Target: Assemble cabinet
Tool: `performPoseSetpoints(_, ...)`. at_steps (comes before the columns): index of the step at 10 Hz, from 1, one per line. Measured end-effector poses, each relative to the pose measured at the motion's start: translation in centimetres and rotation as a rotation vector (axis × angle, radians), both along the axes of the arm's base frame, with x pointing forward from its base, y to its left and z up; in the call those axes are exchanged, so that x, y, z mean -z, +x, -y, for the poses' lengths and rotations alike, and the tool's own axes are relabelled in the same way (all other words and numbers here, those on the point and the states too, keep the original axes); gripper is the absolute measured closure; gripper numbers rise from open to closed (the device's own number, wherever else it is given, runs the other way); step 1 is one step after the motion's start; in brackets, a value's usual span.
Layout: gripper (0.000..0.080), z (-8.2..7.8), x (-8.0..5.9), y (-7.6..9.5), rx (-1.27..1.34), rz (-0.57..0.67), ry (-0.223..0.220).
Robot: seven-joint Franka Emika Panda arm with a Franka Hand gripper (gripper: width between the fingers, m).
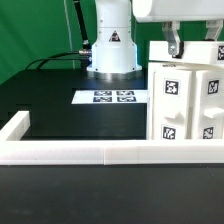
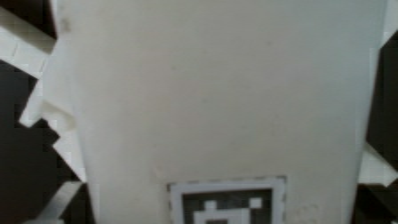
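The white cabinet body (image 1: pixel 186 105) stands upright at the exterior view's right, against the white border rail, with square markers on its front panels. A white top panel (image 1: pixel 200 53) sits on it. My gripper (image 1: pixel 173 48) comes down from above onto the near left part of that top panel, and its fingers look closed against the panel. In the wrist view a white cabinet panel (image 2: pixel 214 100) with one marker (image 2: pixel 226 205) fills the picture. My fingertips show at its bottom corners.
The marker board (image 1: pixel 113 97) lies flat on the black table in the middle. The robot base (image 1: pixel 112 45) stands behind it. The white border rail (image 1: pixel 70 152) runs along the front, with a short arm (image 1: pixel 15 125) at the exterior view's left.
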State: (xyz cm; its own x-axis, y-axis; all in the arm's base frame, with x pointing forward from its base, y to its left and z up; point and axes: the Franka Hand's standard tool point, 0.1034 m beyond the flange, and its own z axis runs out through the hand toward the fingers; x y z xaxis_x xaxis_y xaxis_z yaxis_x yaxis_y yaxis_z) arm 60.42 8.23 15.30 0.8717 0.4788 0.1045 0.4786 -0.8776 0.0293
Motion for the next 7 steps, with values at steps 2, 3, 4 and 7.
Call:
performPoseSetpoints(2, 0.0239, -0.09, -0.02, -0.05, 0.208, 0.015, 0.027)
performPoseSetpoints(3, 0.0239, -0.09, -0.02, -0.01, 0.306, 0.025, 0.051)
performPoseSetpoints(4, 0.0239, -0.08, -0.02, 0.06, 0.35, 0.033, 0.061)
performPoseSetpoints(7, 0.0239, -0.02, -0.06, 0.24, 0.6, 0.029, 0.119)
